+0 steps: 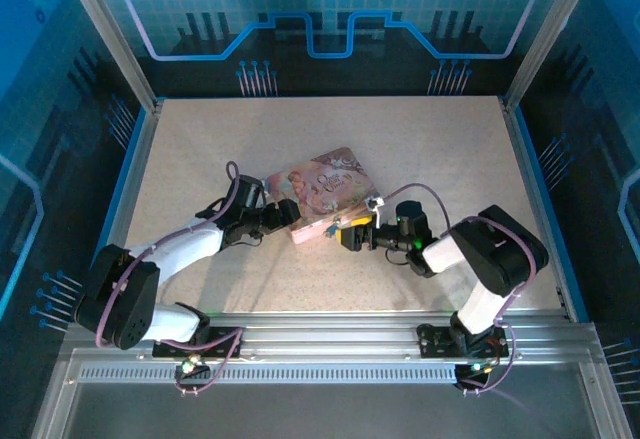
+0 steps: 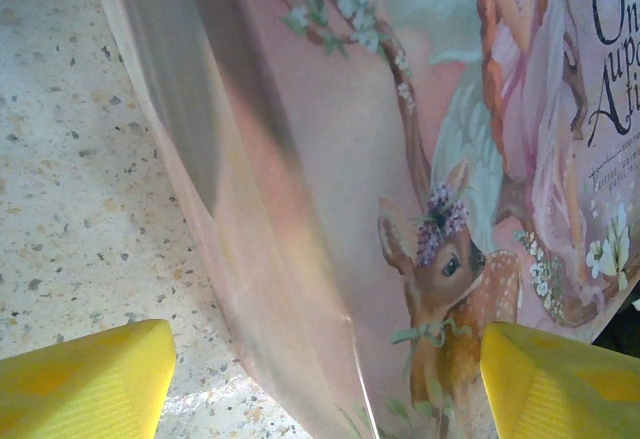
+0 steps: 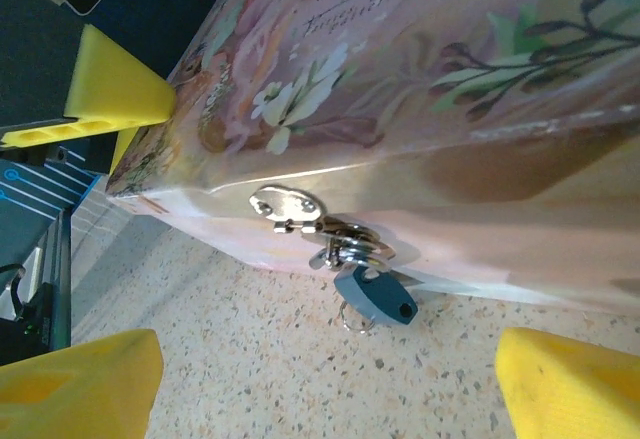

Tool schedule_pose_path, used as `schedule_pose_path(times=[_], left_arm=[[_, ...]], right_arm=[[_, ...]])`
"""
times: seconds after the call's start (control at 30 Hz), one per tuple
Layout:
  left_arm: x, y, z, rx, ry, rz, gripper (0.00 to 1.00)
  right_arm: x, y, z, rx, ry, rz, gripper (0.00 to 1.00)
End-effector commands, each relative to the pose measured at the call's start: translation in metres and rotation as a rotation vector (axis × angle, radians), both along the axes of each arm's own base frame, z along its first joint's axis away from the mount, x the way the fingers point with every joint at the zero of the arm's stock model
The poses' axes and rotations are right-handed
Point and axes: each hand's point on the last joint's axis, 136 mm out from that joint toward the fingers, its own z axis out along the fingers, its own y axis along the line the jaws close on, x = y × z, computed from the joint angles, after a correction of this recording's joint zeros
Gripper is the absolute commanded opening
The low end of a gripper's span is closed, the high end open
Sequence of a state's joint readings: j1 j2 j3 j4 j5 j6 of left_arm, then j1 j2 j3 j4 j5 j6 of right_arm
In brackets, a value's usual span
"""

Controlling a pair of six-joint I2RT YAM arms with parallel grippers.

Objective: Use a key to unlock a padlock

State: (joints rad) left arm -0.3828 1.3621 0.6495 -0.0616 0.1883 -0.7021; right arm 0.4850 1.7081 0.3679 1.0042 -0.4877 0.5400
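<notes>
Seen from above, the lock is a small spot beside my right hand (image 1: pixel 350 229); my right wrist view brings it close. There the padlock (image 3: pixel 370 292) hangs from a silvery clasp (image 3: pixel 286 205) low on the side wall of the pink illustrated box (image 3: pixel 420 79), just above the speckled bench (image 3: pixel 300 379). It is a small blue-grey body with a dark hole at its outer end, under a tangle of shiny loops. A thin wire ring (image 3: pixel 355 319) pokes out beneath it. Whether that belongs to the key I cannot tell, and the key itself I cannot pick out.

My right hand is spread, its yellow pads (image 3: pixel 80 384) wide apart and short of the lock, nothing between them. My left hand (image 2: pixel 320 379) is spread too, with the box's edge rising ahead of it — blurred this close and cut off above. One of its yellow fingers (image 3: pixel 115 84) stands at the box's left end. The box lies around the bench's middle, my two hands at its near side.
</notes>
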Motion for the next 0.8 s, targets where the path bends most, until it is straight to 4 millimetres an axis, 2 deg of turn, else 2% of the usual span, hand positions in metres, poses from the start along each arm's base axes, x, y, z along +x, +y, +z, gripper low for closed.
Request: schedule_pose_path(times=[0.0, 0.43, 0.77], left_arm=[[-0.016, 0.004, -0.014, 0.026, 0.061, -0.004, 0.80], [-0.017, 0.003, -0.018, 0.016, 0.068, 0.003, 0.80], [-0.017, 0.002, -0.022, 0.010, 0.076, 0.006, 0.80]], right_arm=[[0.008, 0.012, 0.016, 0.063, -0.056, 0.025, 0.86], [0.008, 0.030, 0.002, 0.099, -0.043, 0.064, 0.71], [0.006, 0.033, 0.011, 0.122, -0.109, 0.078, 0.65]])
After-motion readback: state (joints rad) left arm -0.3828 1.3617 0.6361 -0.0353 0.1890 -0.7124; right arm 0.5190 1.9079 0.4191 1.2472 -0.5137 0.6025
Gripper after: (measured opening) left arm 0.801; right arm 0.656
